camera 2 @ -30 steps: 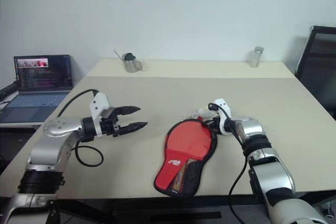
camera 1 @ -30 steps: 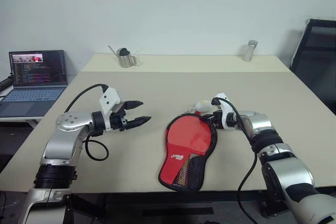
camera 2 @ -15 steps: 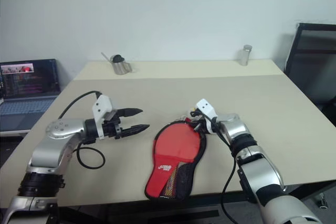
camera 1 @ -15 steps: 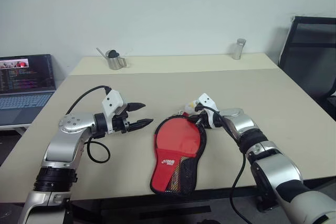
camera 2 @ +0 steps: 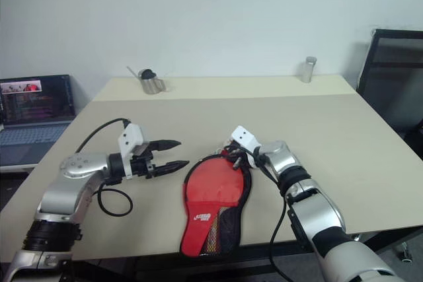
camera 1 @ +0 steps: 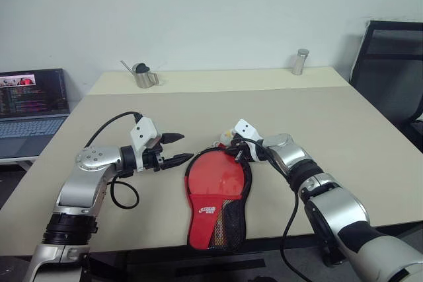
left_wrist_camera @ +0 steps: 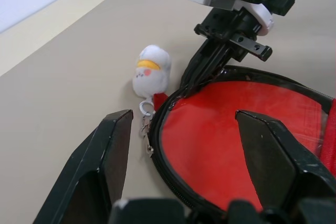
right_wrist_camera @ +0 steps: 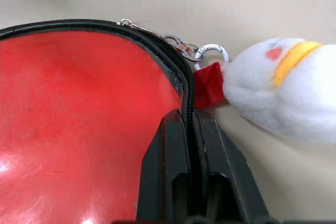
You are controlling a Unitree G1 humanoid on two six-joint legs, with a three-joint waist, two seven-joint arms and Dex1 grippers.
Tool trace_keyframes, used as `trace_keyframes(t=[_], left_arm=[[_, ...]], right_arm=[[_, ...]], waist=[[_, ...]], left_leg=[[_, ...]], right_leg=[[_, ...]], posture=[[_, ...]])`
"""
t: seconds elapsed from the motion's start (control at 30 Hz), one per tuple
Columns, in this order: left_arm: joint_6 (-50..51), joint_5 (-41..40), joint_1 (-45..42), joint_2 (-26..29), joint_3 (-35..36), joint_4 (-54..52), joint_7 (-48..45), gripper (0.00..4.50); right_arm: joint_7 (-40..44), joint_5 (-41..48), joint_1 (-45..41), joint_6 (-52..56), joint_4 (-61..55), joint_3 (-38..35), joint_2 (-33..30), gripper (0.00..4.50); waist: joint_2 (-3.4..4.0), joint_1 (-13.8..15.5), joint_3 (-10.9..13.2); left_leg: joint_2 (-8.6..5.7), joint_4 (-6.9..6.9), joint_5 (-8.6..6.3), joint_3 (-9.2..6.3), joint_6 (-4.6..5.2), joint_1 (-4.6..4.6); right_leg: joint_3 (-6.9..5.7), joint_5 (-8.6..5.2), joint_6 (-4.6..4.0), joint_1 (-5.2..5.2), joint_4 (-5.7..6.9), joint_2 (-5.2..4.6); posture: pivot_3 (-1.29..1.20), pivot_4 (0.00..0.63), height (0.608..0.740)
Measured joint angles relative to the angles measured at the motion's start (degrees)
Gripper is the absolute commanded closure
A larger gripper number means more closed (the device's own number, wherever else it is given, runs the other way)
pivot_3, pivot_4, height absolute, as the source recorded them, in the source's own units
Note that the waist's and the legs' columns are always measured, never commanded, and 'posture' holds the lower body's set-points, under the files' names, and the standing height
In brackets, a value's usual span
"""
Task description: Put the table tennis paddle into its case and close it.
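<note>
The case [camera 1: 217,186] lies flat on the table [camera 1: 344,123], red side with a white logo up and its black mesh pocket [camera 1: 230,219] at the near end. My right gripper [camera 1: 232,154] is shut on the black zipper edging [right_wrist_camera: 185,85] at the case's round far end, right beside the white-yellow charm [left_wrist_camera: 152,71]. My left gripper [camera 1: 180,149] is open, level and just left of that round end, with nothing between its fingers [left_wrist_camera: 113,150]. The table tennis paddle is hidden.
A metal cup [camera 1: 141,76] and a small metal canister [camera 1: 301,61] stand at the table's far edge. An open laptop [camera 1: 30,104] sits on a lower surface off to the left. A black chair [camera 1: 390,64] stands at the right.
My right gripper has slid left along the case's round rim, rolling as it went, and the case's far end has shifted toward the left gripper. The left gripper moved only slightly.
</note>
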Motion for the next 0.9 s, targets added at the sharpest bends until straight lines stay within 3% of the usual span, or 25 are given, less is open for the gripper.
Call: trace_keyframes(t=[0.2, 0.37, 0.6, 0.77, 0.9], left_arm=[[-1.61, 0.28, -0.85, -1.15, -1.15, 1.17, 0.09, 1.09], [-2.52, 0.3, -0.86, -1.69, -1.55, 1.99, 0.05, 1.09], [-3.68, 0.36, -1.11, -1.81, -1.71, 3.49, -0.07, 1.09], [-3.99, 0.41, -1.06, -1.78, -1.68, 3.61, -0.06, 1.09], [-4.13, 0.43, -1.07, -1.82, -1.91, 3.63, -0.05, 1.09]], right_arm=[[-1.94, 0.19, -0.32, 0.31, 0.02, -0.61, 0.52, 1.8], [-1.84, 1.95, -0.14, 4.45, -6.26, -1.93, -0.06, 1.8], [0.45, 7.86, 10.02, 23.22, -35.76, -3.7, -5.72, 1.8], [-4.23, 11.23, 19.16, 36.29, -50.61, -7.04, -8.21, 1.8], [-9.5, 12.1, 23.65, 41.6, -55.28, -8.75, -7.76, 1.8]], waist=[[0.04, 0.82, 0.02], [0.06, 1.49, 0.04], [0.06, 3.12, 0.04], [0.05, 3.76, 0.04], [0.05, 3.63, 0.04]], left_leg=[[-0.02, 0.0, 0.0, 0.0, 0.0, -0.03], [-0.09, 0.03, 0.0, 0.0, 0.0, -0.13], [-0.1, 0.07, 0.0, -0.13, 0.0, -0.32], [-0.12, 0.08, 0.0, -0.14, 0.01, -0.35], [-0.12, 0.07, 0.0, -0.13, 0.01, -0.34]], right_leg=[[-0.05, 0.0, 0.0, 0.0, -0.03, -0.06], [-0.08, 0.0, 0.0, -0.01, -0.08, -0.16], [-0.2, 0.0, 0.0, -0.06, -0.16, -0.18], [-0.22, 0.0, -0.01, -0.06, -0.18, -0.21], [-0.22, -0.01, -0.01, -0.08, -0.14, -0.19]], posture=[[0.0, 0.15, 0.74], [0.0, 0.15, 0.74], [0.0, 0.15, 0.74], [0.0, 0.15, 0.74], [0.0, 0.15, 0.74]])
